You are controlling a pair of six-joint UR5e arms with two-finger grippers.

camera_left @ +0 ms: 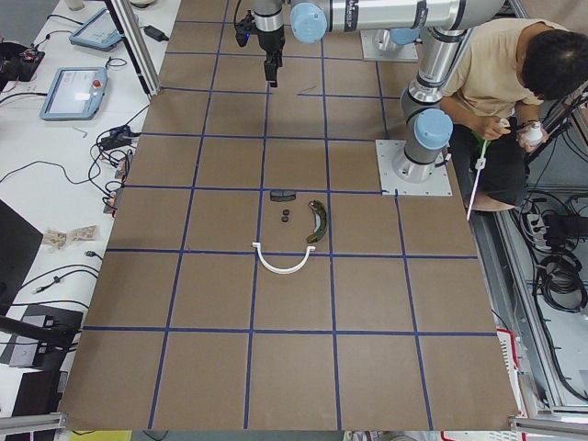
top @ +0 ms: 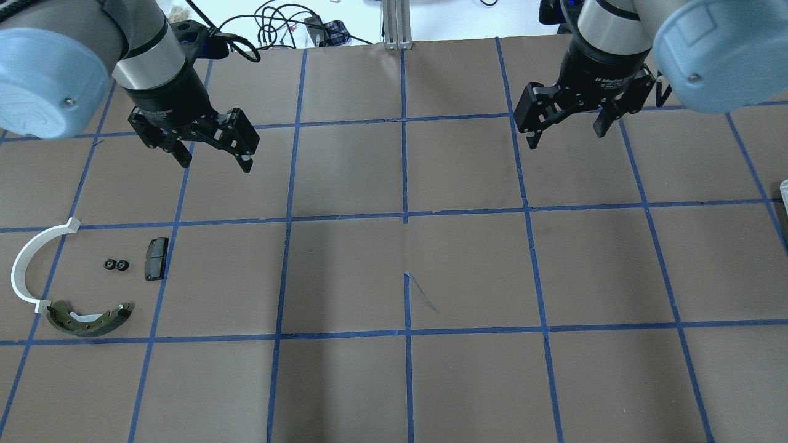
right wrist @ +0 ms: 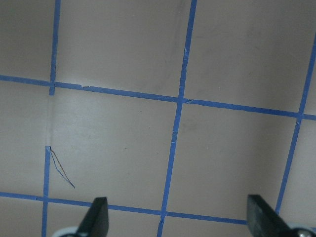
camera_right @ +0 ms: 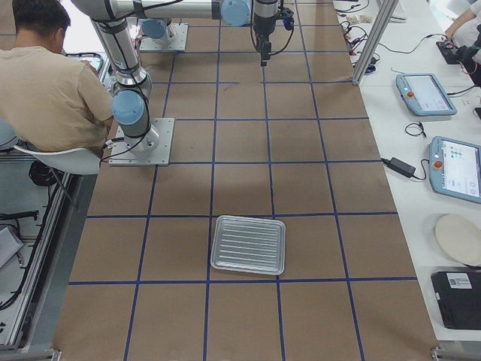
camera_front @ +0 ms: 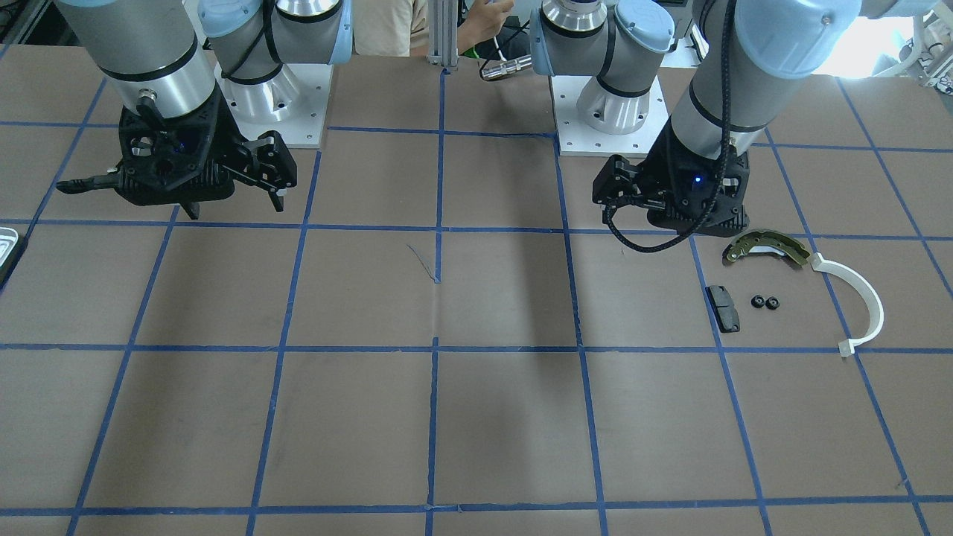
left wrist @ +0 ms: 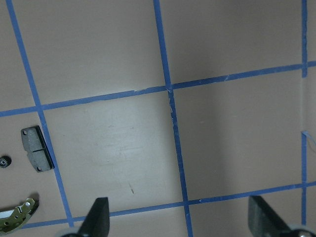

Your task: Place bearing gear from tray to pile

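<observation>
Left claw (top: 215, 161) and right claw (top: 566, 136) gape empty; bearing gears (top: 116, 265) lie in the pile (top: 89, 320), apart from both.

Overhead: high behind the arm bases (camera_front: 277, 104), looking forward and down on the counter (top: 468, 264). Front: opposite side, steep, facing those bases. End cameras: far, high, looking along the counter from either end. Wrist cameras: close, looking down. Overhead, front, left-end share the pile (top: 116, 265); right-end alone shows the whole tray (camera_right: 248, 244).

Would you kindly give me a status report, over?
Left gripper open, empty; right gripper open, empty. Two bearing gears beside black pad. Tray bare; nothing blocking.
</observation>
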